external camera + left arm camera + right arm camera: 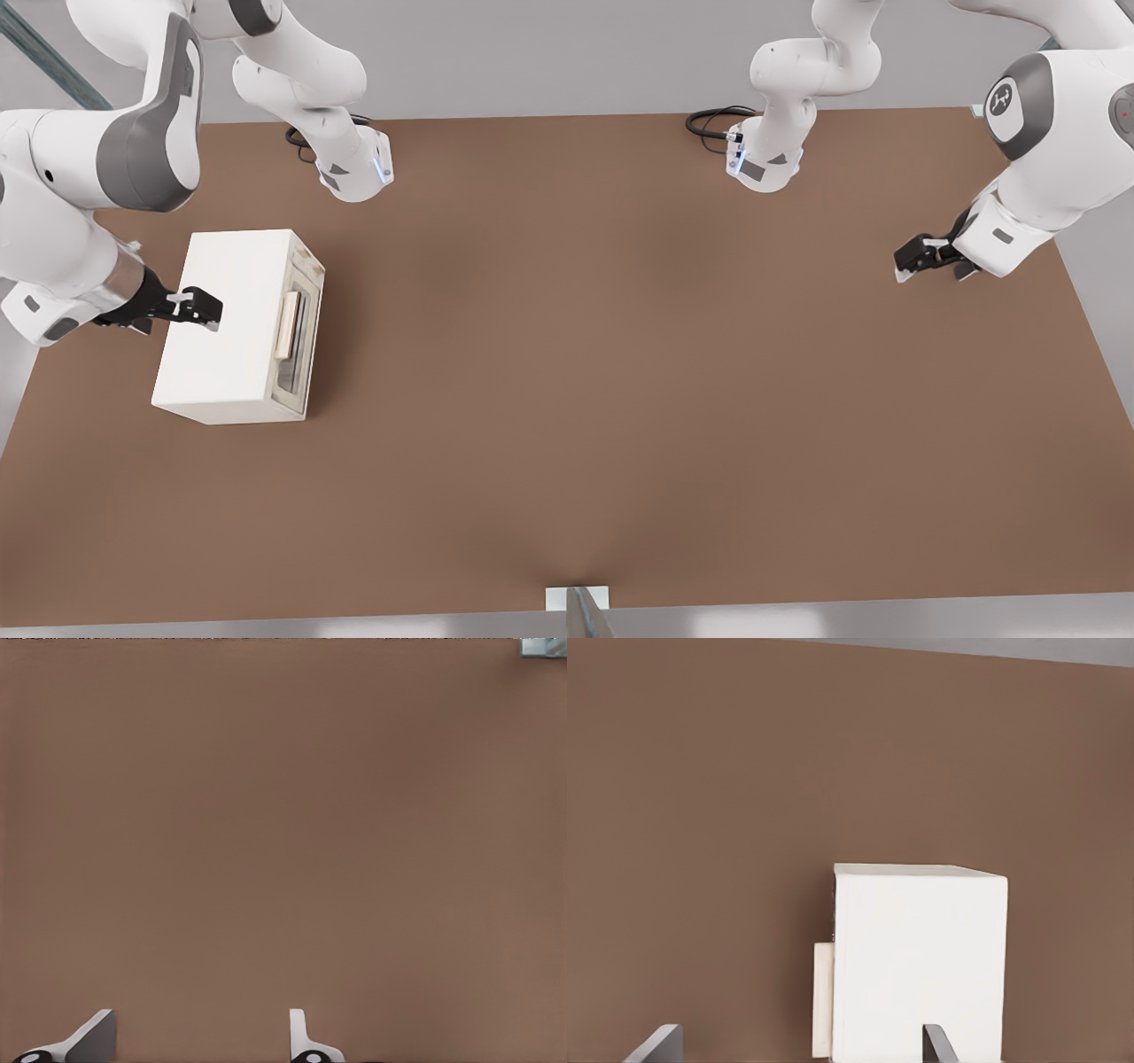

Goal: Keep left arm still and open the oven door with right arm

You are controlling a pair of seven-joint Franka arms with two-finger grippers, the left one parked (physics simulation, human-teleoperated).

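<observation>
Right arm [133, 151] hand [208, 310] spread above oven [226, 328]; oven door [299, 341] closed.

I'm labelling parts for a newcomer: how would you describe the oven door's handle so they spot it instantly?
On the brown table, find the white box oven at the front view's left, with the right arm's tool open above its top. The oven door is the windowed face toward the table's middle. The handle is the pale beige bar across it, the only beige part.

Overhead front view; downward wrist views
</observation>
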